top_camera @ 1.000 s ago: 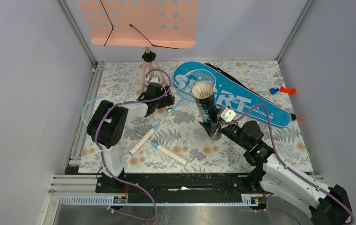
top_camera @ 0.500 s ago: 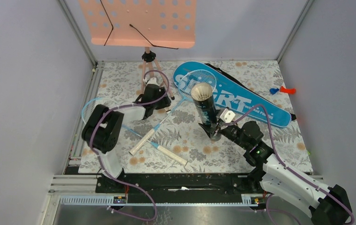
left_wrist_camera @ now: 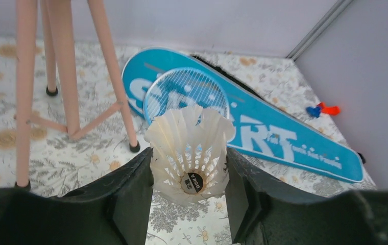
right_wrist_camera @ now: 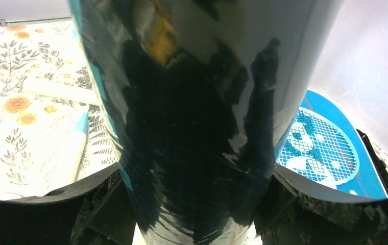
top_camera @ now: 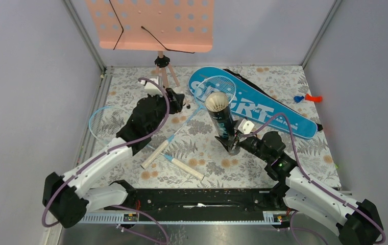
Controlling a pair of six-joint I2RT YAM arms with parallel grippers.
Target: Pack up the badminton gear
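A white feather shuttlecock (left_wrist_camera: 189,153) sits between the fingers of my left gripper (left_wrist_camera: 189,159), which is closing on it above the mat near the tripod. In the top view the left gripper (top_camera: 179,102) hangs left of the black lettered tube (top_camera: 221,122). My right gripper (right_wrist_camera: 192,196) is shut on the tube (right_wrist_camera: 192,102) near its base and holds it upright, open end up. The blue "SPORT" bag (top_camera: 268,112) lies at the back right. One racket's head (top_camera: 217,84) rests on the bag. The other racket's head (top_camera: 102,122) lies at the left. Their handles (top_camera: 187,168) cross in the middle.
The peach music stand (top_camera: 156,23) on its tripod (top_camera: 162,71) stands at the back, just behind my left gripper. A small red and blue item (top_camera: 306,97) lies by the right wall. Grey walls close the table on three sides.
My left gripper closed further on the shuttlecock and rose from the mat, and the left elbow swung out to the near left. The tube in the right gripper tipped a little to the left.
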